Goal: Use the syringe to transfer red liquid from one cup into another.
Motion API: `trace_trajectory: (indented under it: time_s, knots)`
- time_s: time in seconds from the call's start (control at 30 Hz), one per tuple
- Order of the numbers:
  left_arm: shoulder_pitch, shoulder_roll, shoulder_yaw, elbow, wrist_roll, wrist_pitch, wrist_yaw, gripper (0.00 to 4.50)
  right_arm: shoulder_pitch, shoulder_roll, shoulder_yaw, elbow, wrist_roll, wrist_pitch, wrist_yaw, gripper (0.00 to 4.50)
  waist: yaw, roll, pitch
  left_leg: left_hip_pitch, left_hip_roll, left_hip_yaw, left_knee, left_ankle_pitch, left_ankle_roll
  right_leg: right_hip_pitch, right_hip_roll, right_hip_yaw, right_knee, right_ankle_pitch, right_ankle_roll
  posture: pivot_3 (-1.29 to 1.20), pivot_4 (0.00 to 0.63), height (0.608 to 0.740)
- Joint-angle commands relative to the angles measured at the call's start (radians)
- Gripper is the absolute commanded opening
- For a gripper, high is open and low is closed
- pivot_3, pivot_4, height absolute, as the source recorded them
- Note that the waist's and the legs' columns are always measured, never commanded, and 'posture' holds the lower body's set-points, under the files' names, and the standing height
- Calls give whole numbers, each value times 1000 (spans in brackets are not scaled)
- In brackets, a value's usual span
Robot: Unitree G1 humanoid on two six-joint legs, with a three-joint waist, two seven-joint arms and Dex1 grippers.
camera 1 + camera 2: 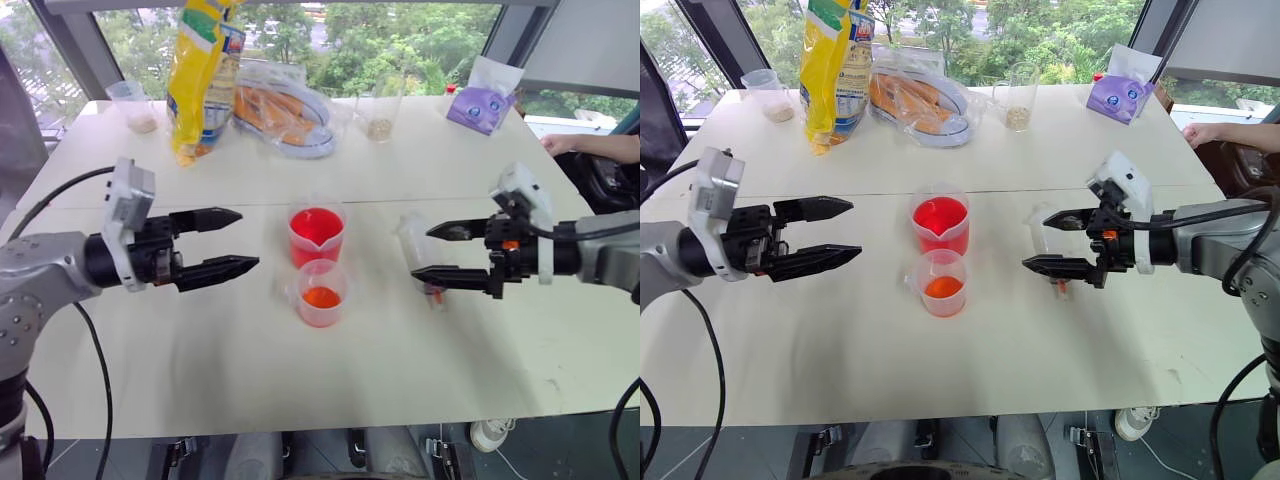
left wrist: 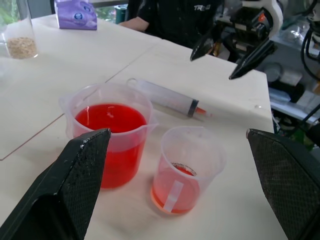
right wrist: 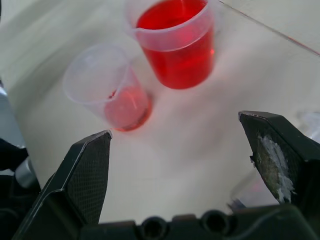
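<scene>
Two cups, the larger cup [image 1: 317, 234] and smaller cup [image 1: 322, 292], one syringe [image 2: 167, 98]; left gripper [image 1: 228, 243] and right gripper [image 1: 435, 251] spread wide, empty; bare table [image 1: 200, 360] around them.

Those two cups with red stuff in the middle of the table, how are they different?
The bigger cup is taller and wider than the small cup. The bigger cup is mostly full of red liquid; the small cup holds only a shallow layer at the bottom. The bigger cup has a pour lip on its rim, and its liquid looks deeper red, the small cup's more orange. Both are clear plastic, upright, standing close together on the table.
</scene>
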Motion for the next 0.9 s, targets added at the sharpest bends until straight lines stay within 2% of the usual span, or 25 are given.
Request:
trace_trajectory:
  time_s: [0.03, 0.5, 0.63, 0.9]
  knots:
    - [-5, 12, 35, -8, -13, -1, 10, 4500, -48, -7, -2, -1, 7, -1, 5, 4429, 0, 0, 0, 0, 0, 0, 0, 0, 0, 0, 0, 0, 0, 0, 0, 0, 150, 740]
    - [-29, 25, -21, -15, 7, -11, -4, 4500, -23, -1, 5, 17, 0, 44, -45, 4429, 0, 0, 0, 0, 0, 0, 0, 0, 0, 0, 0, 0, 0, 0, 0, 0, 150, 740]
    - [-46, 5, -51, -11, 28, -29, -5, 4500, -100, 16, 71, 102, -50, 139, -132, 4429, 0, 0, 0, 0, 0, 0, 0, 0, 0, 0, 0, 0, 0, 0, 0, 0, 150, 740]
    - [-82, -40, -106, 4, 67, -60, -13, 4500, -337, 159, 271, 451, -247, 255, -273, 4429, -2, 0, 0, 0, 0, 1, 0, 0, 0, 0, 1, 1, 0, 0, -1, 0, 150, 740]
